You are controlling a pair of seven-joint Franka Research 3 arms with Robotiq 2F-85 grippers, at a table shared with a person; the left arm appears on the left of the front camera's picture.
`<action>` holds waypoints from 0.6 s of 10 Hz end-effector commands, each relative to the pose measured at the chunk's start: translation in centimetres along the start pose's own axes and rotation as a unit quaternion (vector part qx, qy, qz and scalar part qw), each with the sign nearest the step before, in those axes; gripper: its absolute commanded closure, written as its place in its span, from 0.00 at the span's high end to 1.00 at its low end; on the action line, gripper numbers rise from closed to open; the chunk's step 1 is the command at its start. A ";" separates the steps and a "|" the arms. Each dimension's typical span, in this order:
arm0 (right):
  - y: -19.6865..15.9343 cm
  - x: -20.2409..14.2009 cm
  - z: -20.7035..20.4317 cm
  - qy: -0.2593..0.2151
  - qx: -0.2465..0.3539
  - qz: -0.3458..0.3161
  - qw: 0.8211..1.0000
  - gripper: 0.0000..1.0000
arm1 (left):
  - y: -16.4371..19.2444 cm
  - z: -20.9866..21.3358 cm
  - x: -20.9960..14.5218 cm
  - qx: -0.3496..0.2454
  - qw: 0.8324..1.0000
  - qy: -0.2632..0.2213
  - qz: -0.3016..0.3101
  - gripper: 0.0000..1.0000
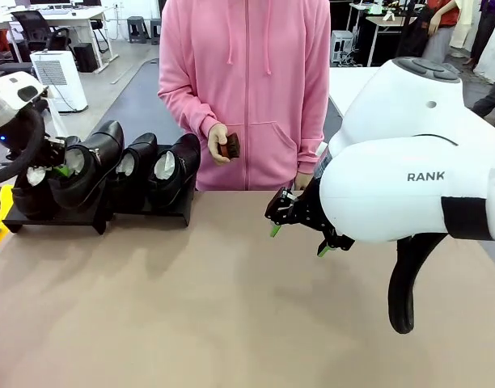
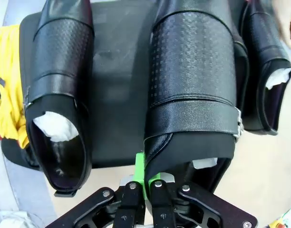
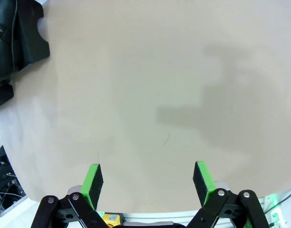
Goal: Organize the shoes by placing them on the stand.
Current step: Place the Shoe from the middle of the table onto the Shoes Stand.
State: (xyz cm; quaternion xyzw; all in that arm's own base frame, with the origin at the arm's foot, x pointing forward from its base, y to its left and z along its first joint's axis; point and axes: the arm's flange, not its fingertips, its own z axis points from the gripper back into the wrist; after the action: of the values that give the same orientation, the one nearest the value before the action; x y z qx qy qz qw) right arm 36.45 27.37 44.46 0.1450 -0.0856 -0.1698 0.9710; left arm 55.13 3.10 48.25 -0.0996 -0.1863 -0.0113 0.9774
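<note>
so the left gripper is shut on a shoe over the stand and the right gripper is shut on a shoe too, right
Not quite. The left gripper is shut on a shoe over the stand, but the right gripper is open and holds nothing; the right wrist view shows its pads apart over the bare table.

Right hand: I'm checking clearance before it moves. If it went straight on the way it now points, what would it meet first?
Most likely the bare tabletop. The right hand is open and points down at it, with nothing between its fingers. The stand sits off to one side, out of that line. Depth is hard to judge.
</note>
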 end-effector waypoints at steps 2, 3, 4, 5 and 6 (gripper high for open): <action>0.1 0.3 0.1 0.006 0.005 0.005 1.000 1.00 | 0.1 3.2 -0.2 -0.052 0.998 -0.028 -0.016 0.00; 0.1 0.3 0.1 0.006 0.005 0.005 1.000 1.00 | 0.2 4.3 -0.5 -0.053 0.998 -0.037 -0.016 0.00; 0.1 0.3 0.1 0.006 0.005 0.005 1.000 1.00 | 0.5 4.8 -0.7 -0.048 0.998 -0.043 -0.013 0.00; 0.1 0.3 0.1 0.006 0.005 0.005 1.000 1.00 | 0.8 4.5 -0.7 -0.037 0.998 -0.042 -0.009 0.00; 0.1 0.3 0.1 0.006 0.005 0.005 1.000 1.00 | 1.1 3.9 -0.5 -0.032 0.999 -0.037 -0.004 0.00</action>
State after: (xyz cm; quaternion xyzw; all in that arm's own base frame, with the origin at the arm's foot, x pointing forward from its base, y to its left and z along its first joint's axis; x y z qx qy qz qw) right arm 36.45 27.37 44.45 0.1450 -0.0855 -0.1698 0.9710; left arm 53.25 4.31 52.17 -0.1326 -0.2199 -0.0152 0.9663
